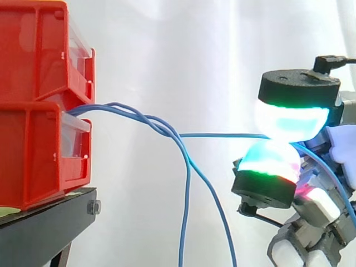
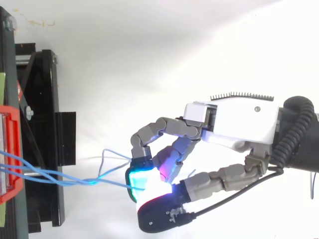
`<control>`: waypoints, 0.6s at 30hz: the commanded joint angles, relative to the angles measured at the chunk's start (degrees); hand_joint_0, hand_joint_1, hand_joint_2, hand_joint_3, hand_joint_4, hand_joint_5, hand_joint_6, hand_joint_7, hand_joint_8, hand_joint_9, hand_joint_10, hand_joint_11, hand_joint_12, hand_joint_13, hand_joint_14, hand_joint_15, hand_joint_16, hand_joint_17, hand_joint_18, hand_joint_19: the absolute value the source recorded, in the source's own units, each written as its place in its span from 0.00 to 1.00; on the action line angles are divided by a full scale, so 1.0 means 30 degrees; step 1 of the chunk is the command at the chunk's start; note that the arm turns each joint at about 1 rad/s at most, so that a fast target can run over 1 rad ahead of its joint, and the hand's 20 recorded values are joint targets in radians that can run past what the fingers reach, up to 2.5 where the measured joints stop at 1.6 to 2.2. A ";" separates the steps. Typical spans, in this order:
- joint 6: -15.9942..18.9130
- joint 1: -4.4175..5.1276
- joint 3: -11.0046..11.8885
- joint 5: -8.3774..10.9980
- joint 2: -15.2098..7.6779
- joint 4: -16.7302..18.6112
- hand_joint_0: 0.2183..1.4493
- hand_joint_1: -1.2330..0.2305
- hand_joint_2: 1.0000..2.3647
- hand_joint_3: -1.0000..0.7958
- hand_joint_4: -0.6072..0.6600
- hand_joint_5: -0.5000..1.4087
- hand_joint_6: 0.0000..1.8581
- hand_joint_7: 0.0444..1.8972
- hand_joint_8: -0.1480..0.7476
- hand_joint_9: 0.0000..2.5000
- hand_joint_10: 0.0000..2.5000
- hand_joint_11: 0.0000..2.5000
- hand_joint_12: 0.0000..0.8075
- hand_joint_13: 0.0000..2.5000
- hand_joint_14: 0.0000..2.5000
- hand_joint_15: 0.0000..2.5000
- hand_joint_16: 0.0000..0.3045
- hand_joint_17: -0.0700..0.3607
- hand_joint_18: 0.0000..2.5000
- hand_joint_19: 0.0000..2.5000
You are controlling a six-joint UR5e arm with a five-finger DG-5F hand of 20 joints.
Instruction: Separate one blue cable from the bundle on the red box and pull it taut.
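The hand is closed on one blue cable, pinching it between two glowing fingertips, one pad above and one below, well out from the black stand. That cable runs straight and level from the pinch back to a twist in the bundle, just off the stand's edge. The bundle comes out from between the two stacked red bins, which sit at the stand's edge. Two other blue strands drop from the twist and hang slack, down to the side view's bottom edge.
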 commanded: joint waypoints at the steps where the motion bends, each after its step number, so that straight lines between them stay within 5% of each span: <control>1: 0.0000 0.0018 -0.0006 -0.0001 -0.0008 0.0000 0.29 0.32 0.00 0.55 0.53 0.23 0.47 0.64 0.61 0.48 0.01 0.23 0.53 0.35 0.00 0.17 0.18 0.45 0.31 0.16; 6: 0.0000 -0.0011 -0.0006 -0.0001 0.0022 0.0000 0.28 0.32 0.00 0.56 0.54 0.23 0.47 0.64 0.71 0.54 0.00 0.24 0.54 0.37 0.00 0.17 0.18 0.44 0.32 0.17; 18: 0.0000 -0.0011 -0.0006 -0.0001 -0.0008 0.0000 0.26 0.33 0.09 0.54 0.53 0.23 0.47 0.63 0.68 0.55 0.01 0.25 0.56 0.39 0.00 0.18 0.18 0.45 0.36 0.16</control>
